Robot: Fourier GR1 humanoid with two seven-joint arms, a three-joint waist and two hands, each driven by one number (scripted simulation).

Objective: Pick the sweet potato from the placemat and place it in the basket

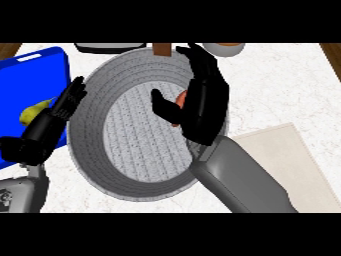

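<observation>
The sweet potato shows as a small orange patch over the inside of the round grey woven basket in the middle of the counter. My right hand is above the basket, fingers stretched straight toward the far rim and thumb spread to the left. The potato lies between thumb and palm and is mostly hidden by the hand. I cannot tell whether it rests on the basket's floor. The beige placemat lies bare at the lower right. My left hand rests open at the left, fingers up, over the basket's left rim.
A blue tray sits at the left with a yellow fruit on it, partly behind my left hand. Past the basket's far rim stand a dark-rimmed dish, a brown block and a pale bowl.
</observation>
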